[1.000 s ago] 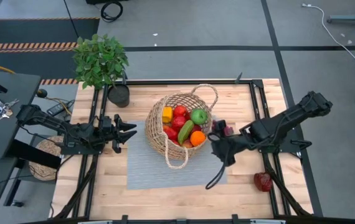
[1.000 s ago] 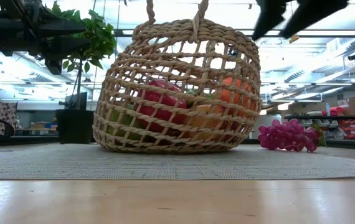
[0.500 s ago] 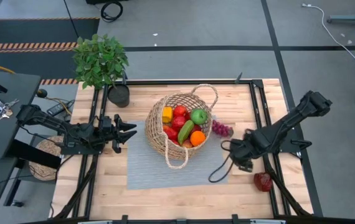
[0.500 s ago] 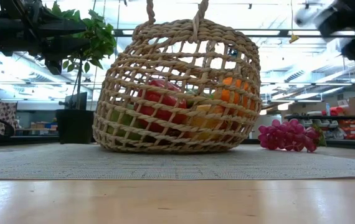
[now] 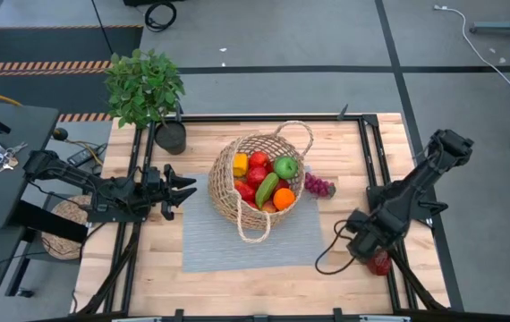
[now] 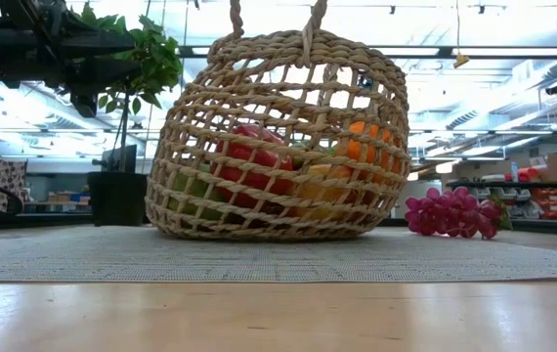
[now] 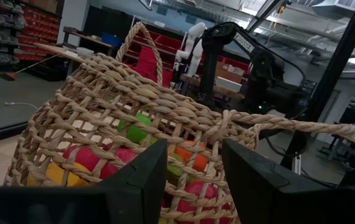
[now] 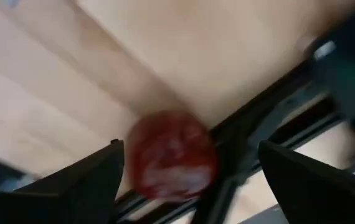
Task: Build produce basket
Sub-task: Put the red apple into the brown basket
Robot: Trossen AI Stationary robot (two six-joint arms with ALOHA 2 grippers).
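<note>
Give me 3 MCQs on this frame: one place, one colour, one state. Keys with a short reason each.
1. Where are the purple grapes?
A. inside the basket
B. on the table beside the basket
C. in the left gripper

2. What colour is the loose fruit under the right gripper?
A. red
B. yellow
C. green

3. How does the right gripper stand?
A. shut on the grapes
B. shut on a pepper
C. open, holding nothing

Key:
1 B: the grapes lie on the table just right of the basket.
2 A: the right wrist view shows a red fruit between the spread fingers.
3 C: its fingers stand wide apart, with the fruit resting on the table by a black frame rail.
</note>
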